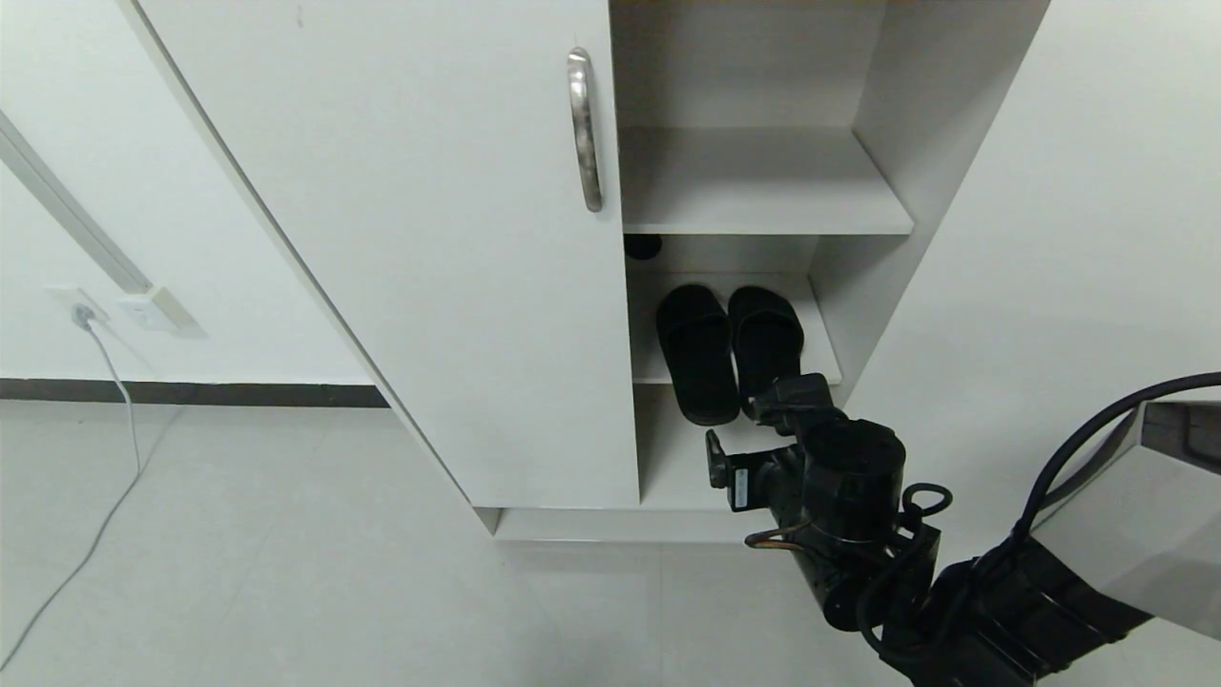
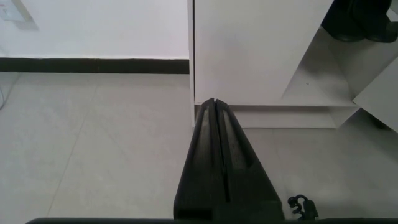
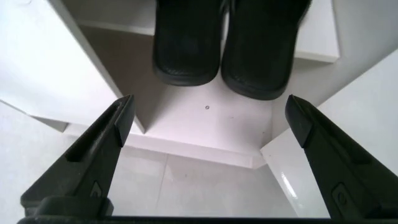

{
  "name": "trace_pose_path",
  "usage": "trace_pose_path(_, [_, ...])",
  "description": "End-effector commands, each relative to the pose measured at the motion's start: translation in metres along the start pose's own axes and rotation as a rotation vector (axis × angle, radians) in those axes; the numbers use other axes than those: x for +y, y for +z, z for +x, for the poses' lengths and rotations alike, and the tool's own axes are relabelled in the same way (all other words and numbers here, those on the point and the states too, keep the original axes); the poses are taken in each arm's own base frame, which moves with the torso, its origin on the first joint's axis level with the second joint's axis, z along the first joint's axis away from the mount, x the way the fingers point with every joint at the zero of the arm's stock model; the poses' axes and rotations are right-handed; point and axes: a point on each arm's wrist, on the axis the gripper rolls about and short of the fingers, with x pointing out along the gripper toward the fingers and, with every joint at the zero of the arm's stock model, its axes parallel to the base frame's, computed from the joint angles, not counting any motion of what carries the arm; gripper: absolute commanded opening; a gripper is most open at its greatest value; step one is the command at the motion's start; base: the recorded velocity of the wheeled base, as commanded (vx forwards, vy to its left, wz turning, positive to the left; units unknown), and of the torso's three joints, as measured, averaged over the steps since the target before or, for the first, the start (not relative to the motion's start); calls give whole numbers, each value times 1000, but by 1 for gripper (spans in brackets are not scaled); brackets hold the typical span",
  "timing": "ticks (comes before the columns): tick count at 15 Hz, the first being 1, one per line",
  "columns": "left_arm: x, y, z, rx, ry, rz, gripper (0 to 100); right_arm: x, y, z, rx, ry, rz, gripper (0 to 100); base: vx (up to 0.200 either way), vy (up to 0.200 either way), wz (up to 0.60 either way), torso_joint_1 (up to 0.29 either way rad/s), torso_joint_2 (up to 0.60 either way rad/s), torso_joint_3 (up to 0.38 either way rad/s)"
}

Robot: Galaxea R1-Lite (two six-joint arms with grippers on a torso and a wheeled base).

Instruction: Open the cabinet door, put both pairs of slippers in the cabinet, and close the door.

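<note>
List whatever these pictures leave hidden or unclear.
- Head view: dark shape behind the slippers, partly covered by the door; unidentifiable.
- Head view: one slipper's heel, behind the right gripper.
- Right wrist view: slippers' far ends, cut by the frame edge.

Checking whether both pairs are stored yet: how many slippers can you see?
2. The left slipper lies nearer the door, the right slipper beside it, both on the lower shelf, heels overhanging its edge. More may be hidden behind the door.
</note>
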Motion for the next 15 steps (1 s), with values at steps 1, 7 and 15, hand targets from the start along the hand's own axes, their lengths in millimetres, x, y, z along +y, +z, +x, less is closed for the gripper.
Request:
trace_pose_path(1, [0, 0, 0, 1, 0, -1, 0, -1, 1, -2, -1, 1, 1, 100, 0, 0, 0, 0, 0, 0])
trace_pose_path(7, [0, 0, 0, 1, -2, -2, 0, -3, 1, -4, 2, 1, -2, 100, 0, 0, 0, 1, 0, 17])
trace_pose_path(15, [0, 0, 0, 1, -2, -2, 0, -4, -1, -4, 7, -4, -7, 100, 0, 0, 0, 2, 4, 193])
